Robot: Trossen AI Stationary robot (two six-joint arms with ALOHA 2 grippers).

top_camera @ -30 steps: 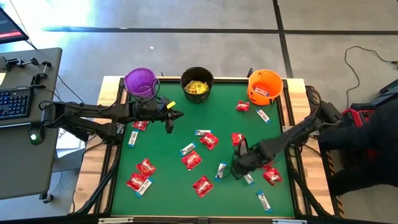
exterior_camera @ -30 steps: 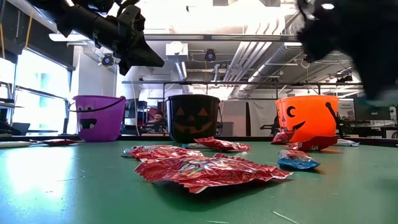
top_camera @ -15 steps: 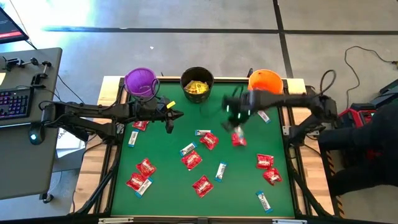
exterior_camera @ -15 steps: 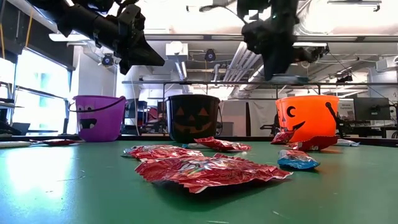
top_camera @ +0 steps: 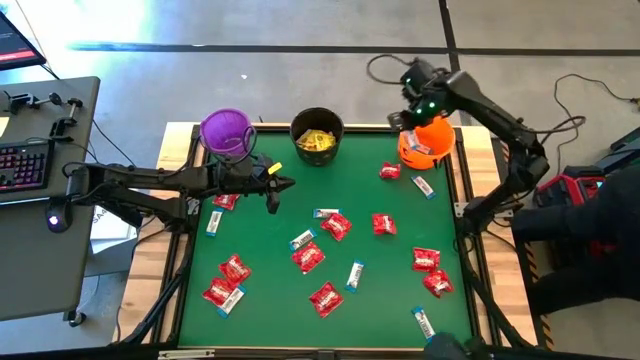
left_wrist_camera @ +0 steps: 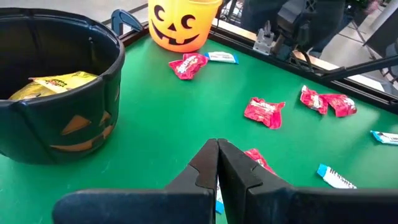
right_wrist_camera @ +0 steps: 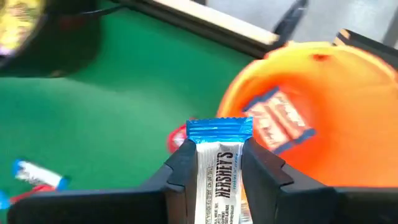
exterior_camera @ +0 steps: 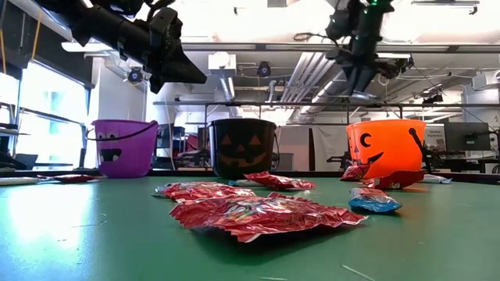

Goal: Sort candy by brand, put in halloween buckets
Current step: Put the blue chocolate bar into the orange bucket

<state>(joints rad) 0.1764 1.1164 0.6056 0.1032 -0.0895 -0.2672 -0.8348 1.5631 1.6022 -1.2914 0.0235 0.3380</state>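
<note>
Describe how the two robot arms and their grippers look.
Both arms are dark, slim and jointed. The left arm runs as a long black boom with cables along it, ending in the left gripper, two flat black fingers tapering to a point. The right arm has a thin looping cable and a small green light near the right gripper, whose black fingers are blocky.

Green table mat (top_camera: 270, 230), keyboard (top_camera: 22, 165) on grey desk (top_camera: 60, 120), cables (top_camera: 575, 95) on concrete floor (top_camera: 300, 70)

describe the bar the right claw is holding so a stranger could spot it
Find the orange bucket at the mat's far right corner. The right claw hangs above it, gripping a white bar with a blue crimped end, the only candy in a claw.
</note>
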